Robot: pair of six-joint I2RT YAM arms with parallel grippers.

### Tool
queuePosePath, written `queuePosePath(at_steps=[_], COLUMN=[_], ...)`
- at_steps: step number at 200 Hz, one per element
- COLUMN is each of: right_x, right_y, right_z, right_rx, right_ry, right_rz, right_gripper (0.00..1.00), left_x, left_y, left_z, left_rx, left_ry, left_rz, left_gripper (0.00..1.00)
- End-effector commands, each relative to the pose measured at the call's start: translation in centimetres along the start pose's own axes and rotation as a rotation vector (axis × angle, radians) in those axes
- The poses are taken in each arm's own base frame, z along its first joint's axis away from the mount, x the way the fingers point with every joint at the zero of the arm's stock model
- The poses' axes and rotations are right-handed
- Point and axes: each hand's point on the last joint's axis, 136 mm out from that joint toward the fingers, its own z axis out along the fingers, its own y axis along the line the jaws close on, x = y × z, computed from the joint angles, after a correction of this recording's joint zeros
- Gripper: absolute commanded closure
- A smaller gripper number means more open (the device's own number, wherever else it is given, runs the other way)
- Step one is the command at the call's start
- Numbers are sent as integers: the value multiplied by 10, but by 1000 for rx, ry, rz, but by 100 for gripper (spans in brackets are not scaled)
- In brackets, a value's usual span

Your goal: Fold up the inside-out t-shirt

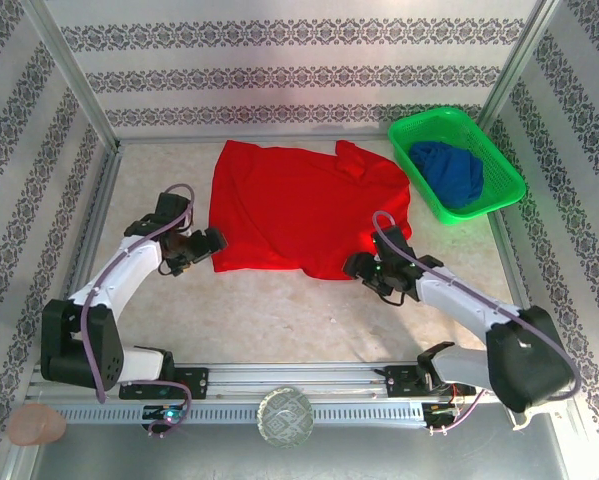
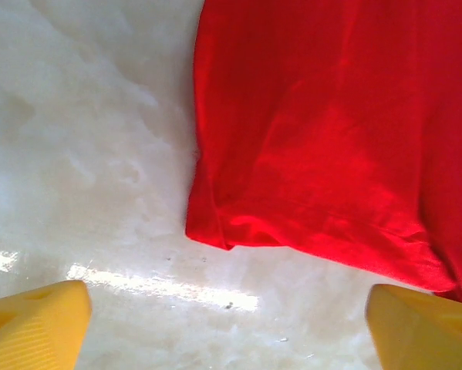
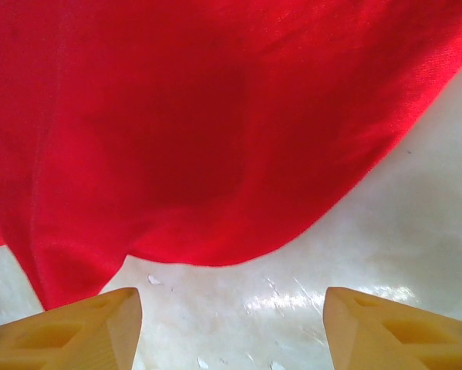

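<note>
Yellow-fingered left gripper and right gripper gape empty at wrinkly bright red cloth t-shirt hem; shallow close could pinch one layer.

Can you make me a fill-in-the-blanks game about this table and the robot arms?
1. The t-shirt spread on the table is ___.
2. The green basket holds a dark ___ garment.
3. The left gripper and right gripper both have ___ jaws.
Missing words: red, blue, open.
</note>
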Motion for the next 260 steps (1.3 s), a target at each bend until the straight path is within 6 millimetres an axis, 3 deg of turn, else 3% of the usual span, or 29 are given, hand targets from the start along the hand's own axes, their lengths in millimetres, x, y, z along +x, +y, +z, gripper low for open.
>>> queuePosePath(at_steps=[1, 50, 129, 149, 170, 194, 212, 226, 241, 260], right_x=[-12, -16, -20, -22, -24, -27, -30, -37, -53, -81], right_y=[20, 11, 7, 7, 5, 2, 2, 6, 16, 31], right_z=[2, 13, 26, 28, 30, 31, 29, 23, 7, -28], right_rx=[-54, -26, -9, -9, -11, -16, -26, -54, -105, -185], right_ry=[-26, -36, -25, -24, -25, -26, -31, -42, -75, -146], right_rz=[10, 58, 93, 98, 107, 117, 120, 125, 135, 150], right_gripper=[36, 36, 38, 44, 61, 81, 100, 100, 100, 100], left_x=[0, -7, -14, -16, -17, -19, -19, -21, -31, -54], left_y=[2, 11, 8, 8, 9, 8, 8, 5, -3, -19], left_z=[7, 30, 56, 62, 67, 70, 71, 69, 56, 24], left_rx=[-41, -120, -145, -149, -154, -158, -159, -151, -143, -125], left_ry=[1, 25, 69, 77, 88, 92, 91, 88, 58, -22], left_rz=[7, -13, 6, 9, 16, 22, 23, 32, 57, 112], left_gripper=[16, 36, 35, 35, 36, 55, 82, 100, 100, 100])
